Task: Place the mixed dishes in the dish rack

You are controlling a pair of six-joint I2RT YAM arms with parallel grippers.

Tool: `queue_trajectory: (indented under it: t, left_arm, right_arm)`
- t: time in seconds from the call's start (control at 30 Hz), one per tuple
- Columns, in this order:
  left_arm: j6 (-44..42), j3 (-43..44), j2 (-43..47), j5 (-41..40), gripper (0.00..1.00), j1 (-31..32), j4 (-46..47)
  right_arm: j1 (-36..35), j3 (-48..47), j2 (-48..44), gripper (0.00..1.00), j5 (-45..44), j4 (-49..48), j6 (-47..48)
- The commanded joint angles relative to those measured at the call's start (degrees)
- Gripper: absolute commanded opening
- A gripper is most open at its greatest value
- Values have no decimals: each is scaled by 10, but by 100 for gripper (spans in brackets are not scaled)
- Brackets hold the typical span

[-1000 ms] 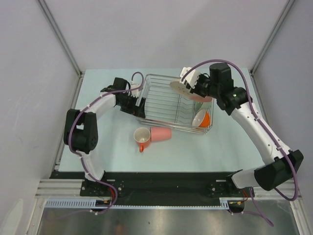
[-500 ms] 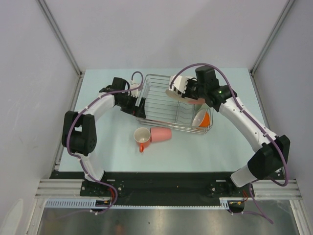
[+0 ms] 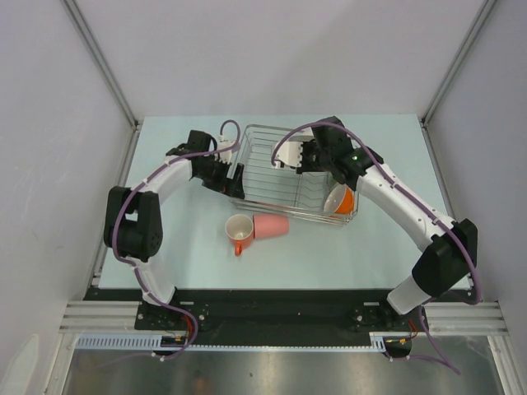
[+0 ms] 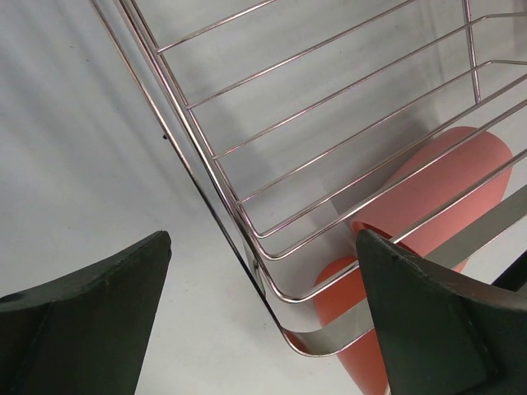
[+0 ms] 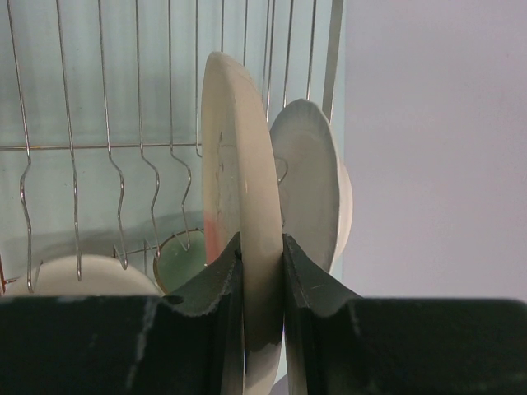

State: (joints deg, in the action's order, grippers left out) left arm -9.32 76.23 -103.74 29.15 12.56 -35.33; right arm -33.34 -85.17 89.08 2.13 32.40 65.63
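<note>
Reaches in from the near right with the right arm: elbow folded by the right edge of the table, forearm slanting up and left over the dish rack. Clamps the large whitish plate by its rim in the right gripper, jaws narrow, one finger flat on each face. Holds that plate upright and edge-on above the rack's wires, toward the far side of the basket (from overhead, only a pale sliver beside the wrist). Close behind it, among the dividers: a pale round dish. Lower left in the wrist view, down in the rack: the pale green bowl.

Comes in from the near left with the left arm, elbow pushed out toward the table's left edge, forearm angled up and right to the rack's left side. Holds the left gripper spread wide astride the rack's left rim, a finger on either side, neither visibly touching the wire.

On the table just in front of the rack: the pink tumbler on its side, the orange-handled white mug just beside its end. In the rack's near right corner: the orange cup, tipped.
</note>
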Motion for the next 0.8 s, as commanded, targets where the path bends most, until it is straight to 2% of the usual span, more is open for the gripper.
queue_trajectory:
  t: [0.0, 0.77]
  left_arm:
    - [-17, -3, 3, 14, 100, -6, 4]
    - [-23, -6, 9, 6, 100, -10, 9]
  right_arm:
    - [2, -14, -8, 0, -38, -57, 29]
    - [25, -3, 68, 0, 33, -79, -56]
